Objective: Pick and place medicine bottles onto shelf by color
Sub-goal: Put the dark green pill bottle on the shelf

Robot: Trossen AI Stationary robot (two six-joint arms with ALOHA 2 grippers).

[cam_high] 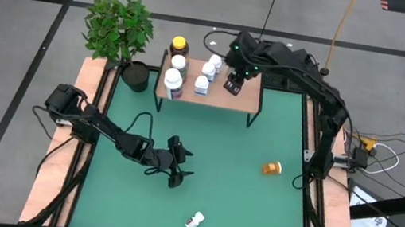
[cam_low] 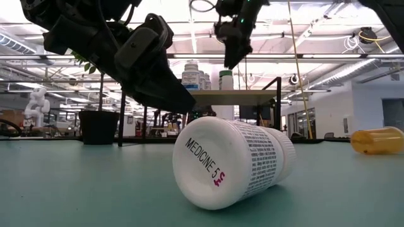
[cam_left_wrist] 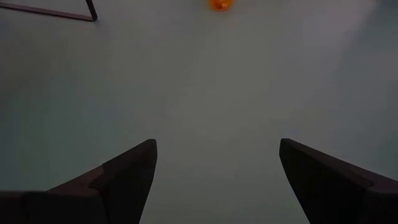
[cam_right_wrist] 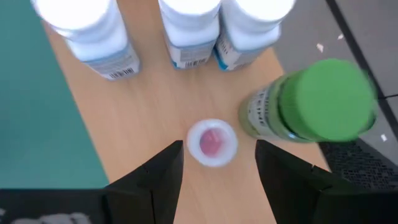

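Note:
The shelf [cam_high: 225, 99] stands at the table's far side. On it are an amber bottle with a yellow cap [cam_high: 179, 45] and several white bottles [cam_high: 175, 73]. My right gripper [cam_right_wrist: 217, 155] hovers open above the shelf's right part. Its fingers stand on either side of a small white bottle with a pink mark on its top end [cam_right_wrist: 212, 142], which stands upright below them, untouched. A green-capped bottle [cam_right_wrist: 323, 102] stands beside it. A white bottle [cam_high: 194, 222] and an orange bottle [cam_high: 271, 168] lie on their sides on the table. My left gripper [cam_high: 177, 162] is open and empty over the table's middle.
A potted plant [cam_high: 122, 29] in a black pot [cam_high: 136, 76] stands left of the shelf. The lying white bottle fills the low view's foreground [cam_low: 233, 161], and the orange one lies far right [cam_low: 379, 140]. Bare green table [cam_high: 237, 207] lies between the two lying bottles.

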